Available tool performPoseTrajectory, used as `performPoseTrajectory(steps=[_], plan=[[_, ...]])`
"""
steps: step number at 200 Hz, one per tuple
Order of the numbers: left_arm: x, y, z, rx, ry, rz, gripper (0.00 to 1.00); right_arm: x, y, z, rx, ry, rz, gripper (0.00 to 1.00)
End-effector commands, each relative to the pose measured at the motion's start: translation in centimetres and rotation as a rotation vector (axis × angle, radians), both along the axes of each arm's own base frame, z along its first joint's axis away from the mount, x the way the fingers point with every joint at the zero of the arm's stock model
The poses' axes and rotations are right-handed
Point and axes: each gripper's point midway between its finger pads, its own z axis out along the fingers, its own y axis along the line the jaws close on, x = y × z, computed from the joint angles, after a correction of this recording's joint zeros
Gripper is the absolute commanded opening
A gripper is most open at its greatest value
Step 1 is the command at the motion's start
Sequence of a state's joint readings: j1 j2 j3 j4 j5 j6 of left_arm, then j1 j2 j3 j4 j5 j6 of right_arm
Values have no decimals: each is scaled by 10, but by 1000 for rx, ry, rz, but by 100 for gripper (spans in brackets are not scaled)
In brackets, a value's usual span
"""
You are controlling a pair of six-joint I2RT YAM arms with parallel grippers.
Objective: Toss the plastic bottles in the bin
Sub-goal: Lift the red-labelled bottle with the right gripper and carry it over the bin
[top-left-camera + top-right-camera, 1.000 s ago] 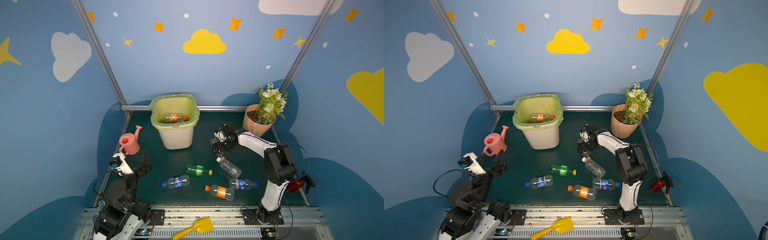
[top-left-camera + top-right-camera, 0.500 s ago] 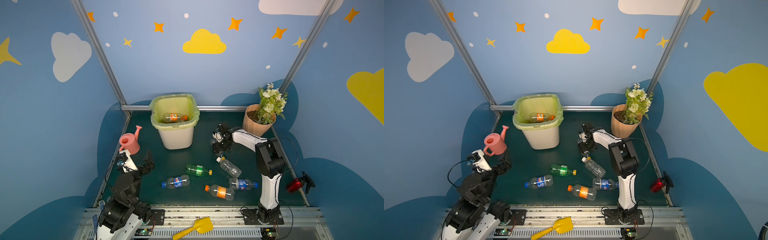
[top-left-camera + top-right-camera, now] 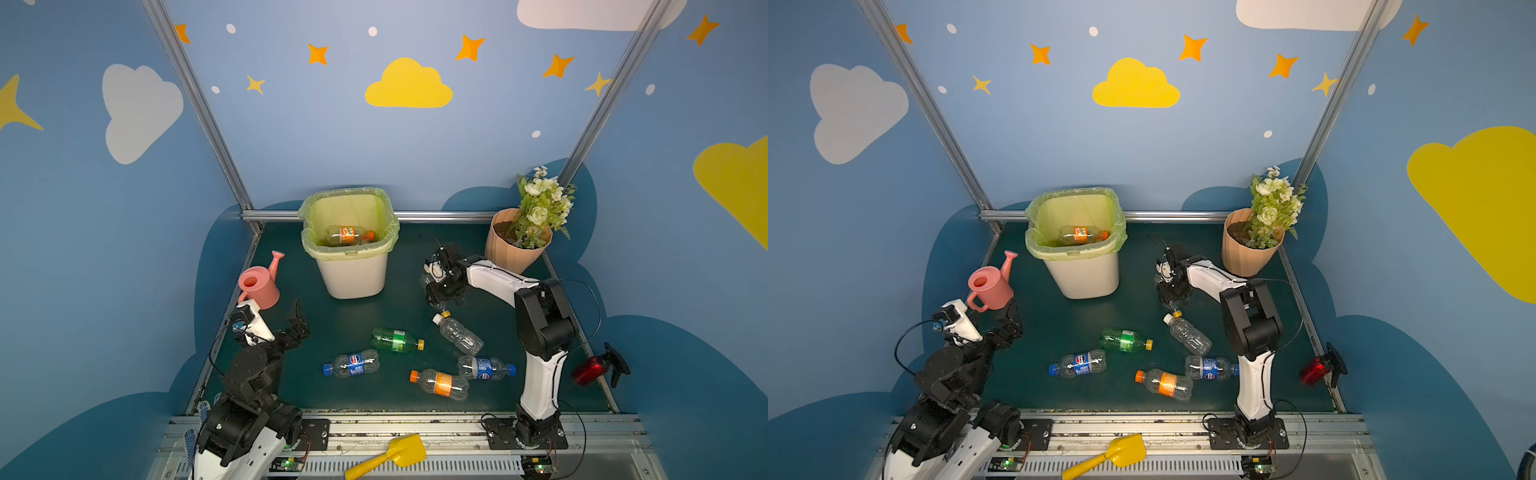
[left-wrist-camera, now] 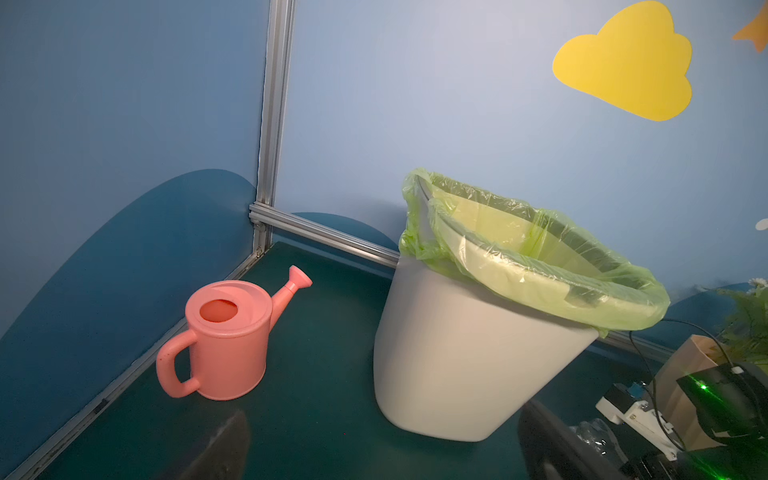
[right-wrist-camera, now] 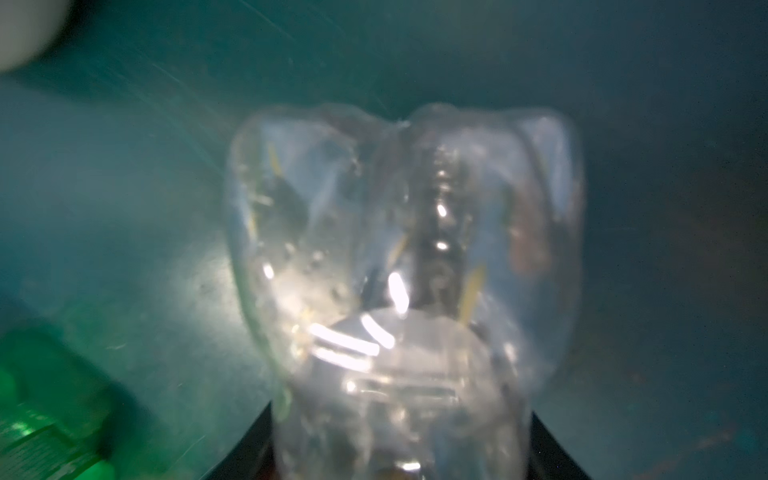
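The bin [image 3: 353, 278] holds a bottle [image 3: 347, 235] — watering can [image 3: 257, 286] left, flowerpot [image 3: 509, 253] right.

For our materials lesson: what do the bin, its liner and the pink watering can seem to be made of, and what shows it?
The bin looks like plastic: smooth matte white, with an even seamless wall. The liner is thin yellow-green plastic film, glossy, wrinkled and translucent. The pink watering can is probably moulded plastic, satin, one colour throughout.

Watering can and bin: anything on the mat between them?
Nothing. The stretch of green mat between the pink watering can and the bin is bare, clearest in the left wrist view; both top views agree.
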State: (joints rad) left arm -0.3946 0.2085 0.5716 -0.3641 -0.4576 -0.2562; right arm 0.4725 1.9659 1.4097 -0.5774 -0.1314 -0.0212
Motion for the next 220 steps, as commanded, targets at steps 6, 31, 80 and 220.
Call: performPoseTrajectory(steps=[6, 31, 80, 220], plan=[[3, 0, -7, -18, 19, 8, 100, 12, 13, 46, 139, -110, -3, 49], [6, -2, -14, -22, 45, 8, 100, 17, 15, 72, 215, -157, -16, 47], [10, -4, -22, -28, 75, 7, 100, 23, 14, 142, 362, -313, -31, 46], [17, -1, -51, -54, 179, 57, 100, -47, -9, 483, 937, -1087, 67, 45]])
